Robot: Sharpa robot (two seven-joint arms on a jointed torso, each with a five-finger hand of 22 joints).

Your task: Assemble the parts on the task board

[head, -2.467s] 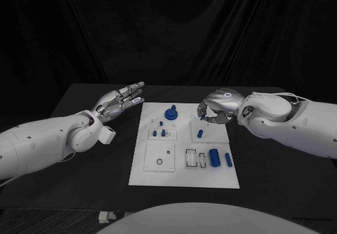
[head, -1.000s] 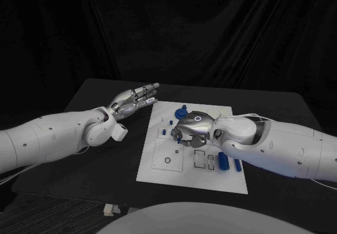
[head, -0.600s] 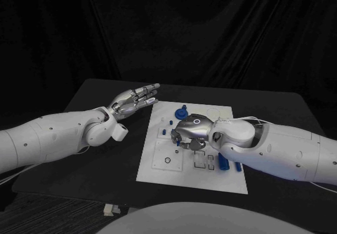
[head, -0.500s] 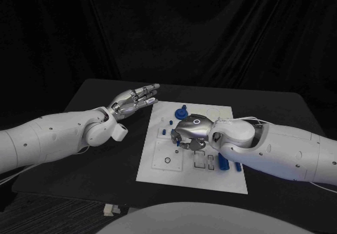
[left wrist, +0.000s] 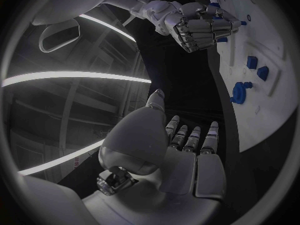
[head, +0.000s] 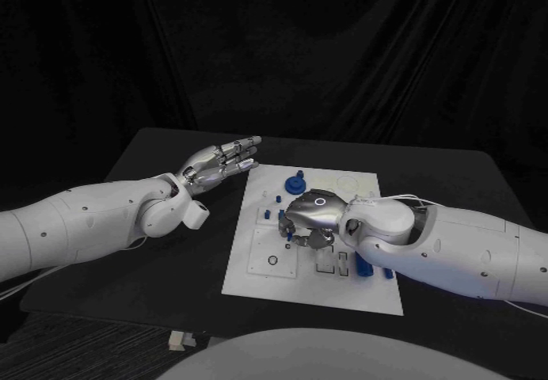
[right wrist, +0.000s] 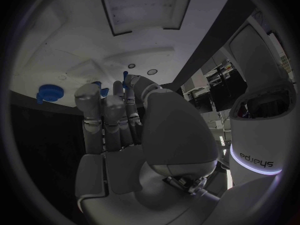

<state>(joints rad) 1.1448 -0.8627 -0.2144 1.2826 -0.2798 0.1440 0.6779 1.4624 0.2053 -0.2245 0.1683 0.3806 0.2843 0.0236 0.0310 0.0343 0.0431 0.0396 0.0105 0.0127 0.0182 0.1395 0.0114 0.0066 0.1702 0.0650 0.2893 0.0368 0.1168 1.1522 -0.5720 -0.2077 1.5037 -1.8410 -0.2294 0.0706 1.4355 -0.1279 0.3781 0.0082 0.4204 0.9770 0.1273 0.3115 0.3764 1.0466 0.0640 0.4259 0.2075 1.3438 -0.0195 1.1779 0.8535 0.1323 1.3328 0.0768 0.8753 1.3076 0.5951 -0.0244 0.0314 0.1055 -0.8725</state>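
Right hand (head: 306, 221) of mine hovers low over the middle of the flat white plastic task board (head: 260, 279), fingers curled downward; a small blue peg (right wrist: 125, 78) seems pinched at the fingertips in the right wrist view, though I cannot tell for certain that I hold it. Left hand (head: 215, 164) hangs above the black counter (head: 160, 261) just beside the board's far left corner, flat, fingers apart, holding nothing. To do this step well, I judge I should keep the wrist steady, bring the peg upright over its hole, and press straight down without sweeping the short blue pins (head: 265, 214) that stand in the raised square panel next to my fingers. A round blue knob-like part (head: 294, 185) stands at the far end of the board, apart from my hand. Nearer me, a square panel with a small ring-shaped hole (head: 272, 260) has nothing in it, and beside it the slotted recesses are empty, with a blue cylinder (head: 362, 264) to their right, partly hidden by my forearm.
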